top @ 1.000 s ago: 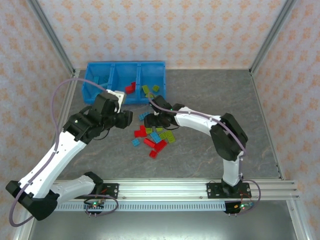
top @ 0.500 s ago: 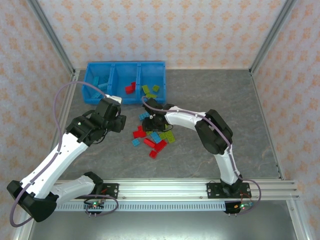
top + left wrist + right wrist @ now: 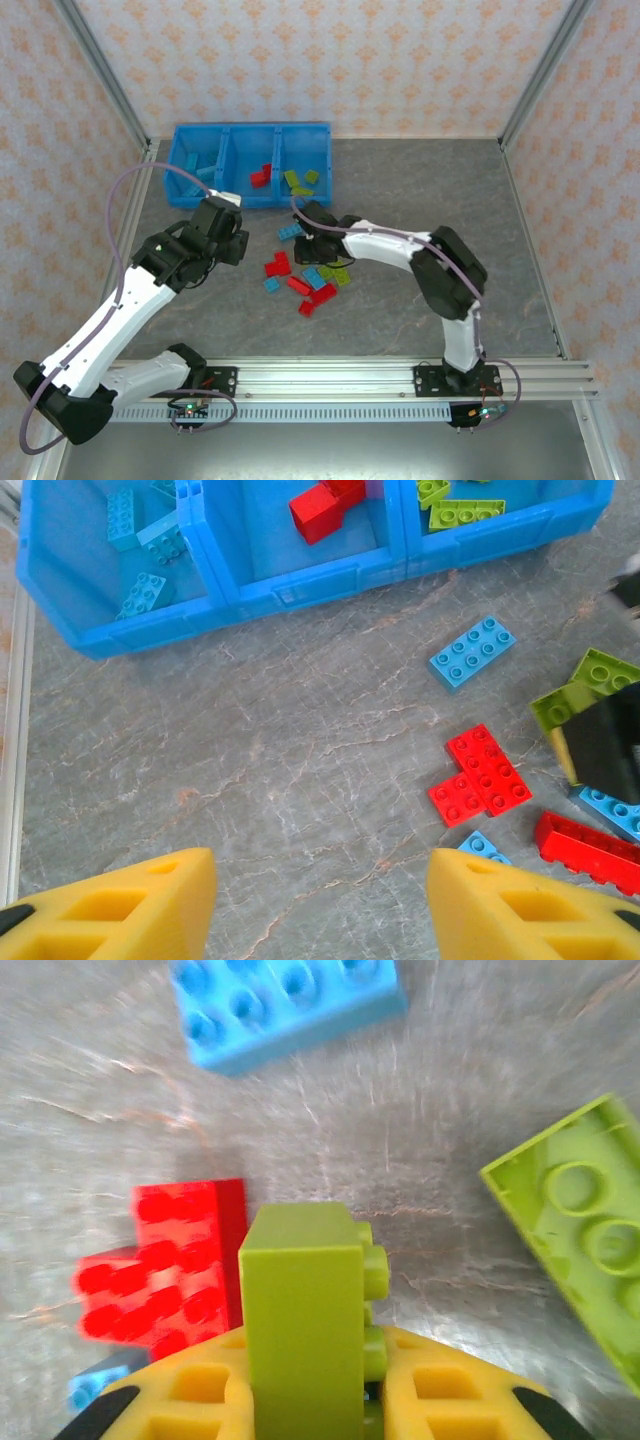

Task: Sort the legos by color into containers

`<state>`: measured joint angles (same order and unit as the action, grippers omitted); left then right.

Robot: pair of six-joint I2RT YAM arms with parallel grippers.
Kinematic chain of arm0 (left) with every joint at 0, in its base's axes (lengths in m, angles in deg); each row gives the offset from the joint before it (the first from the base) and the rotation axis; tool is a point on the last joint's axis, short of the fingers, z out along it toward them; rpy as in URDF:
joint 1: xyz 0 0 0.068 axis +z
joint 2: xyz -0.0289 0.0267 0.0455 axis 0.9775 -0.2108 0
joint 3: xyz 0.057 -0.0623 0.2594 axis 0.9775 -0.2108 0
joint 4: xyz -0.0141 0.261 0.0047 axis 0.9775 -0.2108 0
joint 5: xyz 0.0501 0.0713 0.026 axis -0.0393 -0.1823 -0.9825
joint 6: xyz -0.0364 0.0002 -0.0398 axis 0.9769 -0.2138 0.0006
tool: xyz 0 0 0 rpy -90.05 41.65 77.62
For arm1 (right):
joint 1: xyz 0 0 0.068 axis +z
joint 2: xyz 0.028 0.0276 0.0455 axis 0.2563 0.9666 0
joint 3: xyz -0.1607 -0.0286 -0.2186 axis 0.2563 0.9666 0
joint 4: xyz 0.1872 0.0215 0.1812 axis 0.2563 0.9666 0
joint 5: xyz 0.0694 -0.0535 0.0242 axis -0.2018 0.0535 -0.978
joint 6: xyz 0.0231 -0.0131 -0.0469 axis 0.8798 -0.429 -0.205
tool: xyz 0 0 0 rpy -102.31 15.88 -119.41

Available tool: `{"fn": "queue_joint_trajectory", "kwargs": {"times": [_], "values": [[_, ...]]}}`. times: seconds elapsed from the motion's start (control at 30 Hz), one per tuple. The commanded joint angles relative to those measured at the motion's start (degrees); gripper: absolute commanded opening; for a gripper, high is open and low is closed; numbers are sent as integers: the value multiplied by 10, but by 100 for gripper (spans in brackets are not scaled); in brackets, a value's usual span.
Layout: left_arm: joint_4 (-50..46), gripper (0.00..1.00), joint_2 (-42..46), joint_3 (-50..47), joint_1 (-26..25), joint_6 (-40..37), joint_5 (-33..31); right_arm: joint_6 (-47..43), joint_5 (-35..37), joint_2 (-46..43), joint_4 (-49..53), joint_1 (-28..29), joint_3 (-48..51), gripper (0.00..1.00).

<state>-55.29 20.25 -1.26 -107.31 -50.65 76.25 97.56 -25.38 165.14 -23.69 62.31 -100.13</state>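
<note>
My right gripper (image 3: 312,1365) is shut on a lime green lego (image 3: 300,1300), held on edge just above the table at the far side of the loose pile (image 3: 305,280). Under it lie a red lego (image 3: 165,1260), a light blue lego (image 3: 285,1005) and an upturned green lego (image 3: 575,1220). My left gripper (image 3: 320,900) hangs open and empty over bare table, left of the pile and short of the blue containers (image 3: 300,585). The left compartment (image 3: 197,160) holds light blue legos, the middle one red legos (image 3: 325,505), the right one green legos (image 3: 465,510).
Loose on the table near my left gripper are a light blue lego (image 3: 472,652) and joined red legos (image 3: 480,775). The tray (image 3: 250,128) stands at the back left against the wall. Metal frame posts (image 3: 105,75) edge the cell.
My right gripper has shut on the lime green lego at the pile's far side. My left arm drew back a little from the tray, then held still, staying open.
</note>
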Motion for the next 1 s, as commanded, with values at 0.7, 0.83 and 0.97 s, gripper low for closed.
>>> {"fn": "queue_joint_trajectory", "kwargs": {"times": [0.7,0.83,0.97], "values": [[10,56,26,-26,42,-7,-1,-208,210,290,60,-93,-567,46],[11,56,25,-28,48,-6,8,-188,205,262,85,-94,-569,53],[4,58,13,-29,51,4,1,-169,167,184,110,-93,-515,52]]}}
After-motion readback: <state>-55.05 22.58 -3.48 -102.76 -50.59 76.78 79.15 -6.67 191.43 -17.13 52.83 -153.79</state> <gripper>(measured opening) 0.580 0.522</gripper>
